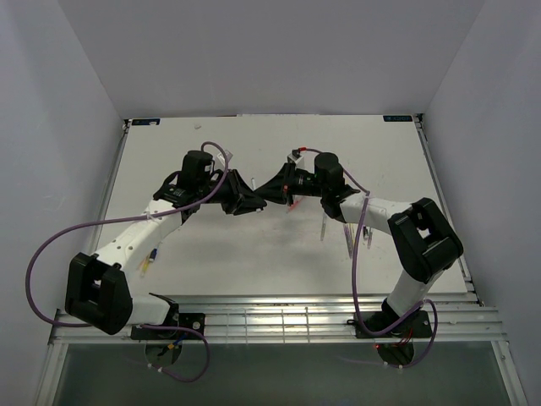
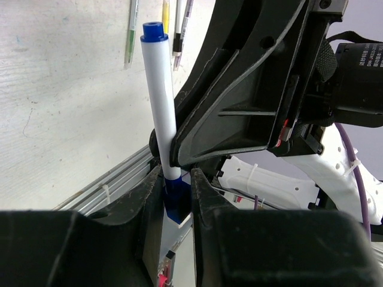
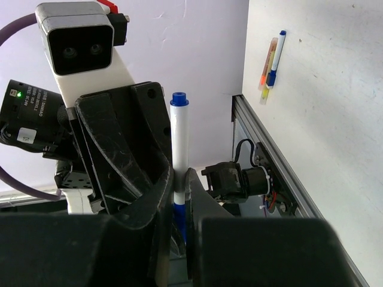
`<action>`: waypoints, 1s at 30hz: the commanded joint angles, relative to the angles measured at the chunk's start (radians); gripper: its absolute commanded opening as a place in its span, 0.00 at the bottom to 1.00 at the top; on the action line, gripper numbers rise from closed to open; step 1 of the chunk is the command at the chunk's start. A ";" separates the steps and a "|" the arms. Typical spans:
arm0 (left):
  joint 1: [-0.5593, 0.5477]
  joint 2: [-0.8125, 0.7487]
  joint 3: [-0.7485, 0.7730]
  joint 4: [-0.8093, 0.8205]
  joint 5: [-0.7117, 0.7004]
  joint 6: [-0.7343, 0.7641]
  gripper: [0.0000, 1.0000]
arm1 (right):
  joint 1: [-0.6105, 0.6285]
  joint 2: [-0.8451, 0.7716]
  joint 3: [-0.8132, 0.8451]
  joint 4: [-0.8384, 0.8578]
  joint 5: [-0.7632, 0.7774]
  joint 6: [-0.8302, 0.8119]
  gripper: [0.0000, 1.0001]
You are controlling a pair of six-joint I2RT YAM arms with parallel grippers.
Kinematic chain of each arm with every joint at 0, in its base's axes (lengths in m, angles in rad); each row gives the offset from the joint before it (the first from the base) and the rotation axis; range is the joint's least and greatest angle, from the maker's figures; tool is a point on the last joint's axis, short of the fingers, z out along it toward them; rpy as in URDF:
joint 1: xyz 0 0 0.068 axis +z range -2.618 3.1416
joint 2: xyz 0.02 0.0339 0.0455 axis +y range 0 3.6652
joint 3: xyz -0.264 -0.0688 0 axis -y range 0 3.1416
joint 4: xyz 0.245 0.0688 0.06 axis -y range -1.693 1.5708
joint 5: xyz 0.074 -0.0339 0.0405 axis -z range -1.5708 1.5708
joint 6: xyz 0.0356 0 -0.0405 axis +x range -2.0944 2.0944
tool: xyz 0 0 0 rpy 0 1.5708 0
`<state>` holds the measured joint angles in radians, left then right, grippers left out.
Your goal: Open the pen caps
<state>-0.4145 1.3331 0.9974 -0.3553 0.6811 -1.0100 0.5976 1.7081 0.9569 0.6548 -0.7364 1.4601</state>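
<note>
My left gripper point(image 2: 177, 182): clamped on blue pen cap point(image 2: 174, 204) | my right gripper point(image 3: 178, 186): clenched on white pen point(image 2: 160, 89) | location: mid-table point(image 1: 254, 249)

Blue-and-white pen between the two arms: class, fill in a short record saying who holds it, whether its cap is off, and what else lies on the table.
item: blue-and-white pen, gripped by both arms at once
left fingers: closed on its blue lower end
right fingers: shut on the pen, beside the left fingers
cap: blue end not yet pulled off the white body
elsewhere: loose pens lying on the table near the right arm
</note>
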 commanded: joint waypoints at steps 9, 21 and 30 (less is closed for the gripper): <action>-0.004 -0.081 -0.036 0.003 0.075 0.016 0.00 | -0.007 0.045 0.069 -0.035 0.038 -0.058 0.08; -0.004 -0.144 -0.146 0.088 0.098 -0.030 0.00 | -0.045 0.176 0.206 -0.050 0.083 -0.020 0.08; -0.004 -0.114 -0.149 0.124 0.107 -0.039 0.00 | -0.065 0.206 0.226 -0.122 0.068 -0.037 0.08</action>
<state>-0.3809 1.2556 0.8497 -0.2195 0.6048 -1.0504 0.5945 1.8786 1.1282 0.5720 -0.8505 1.4345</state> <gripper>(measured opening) 0.307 0.122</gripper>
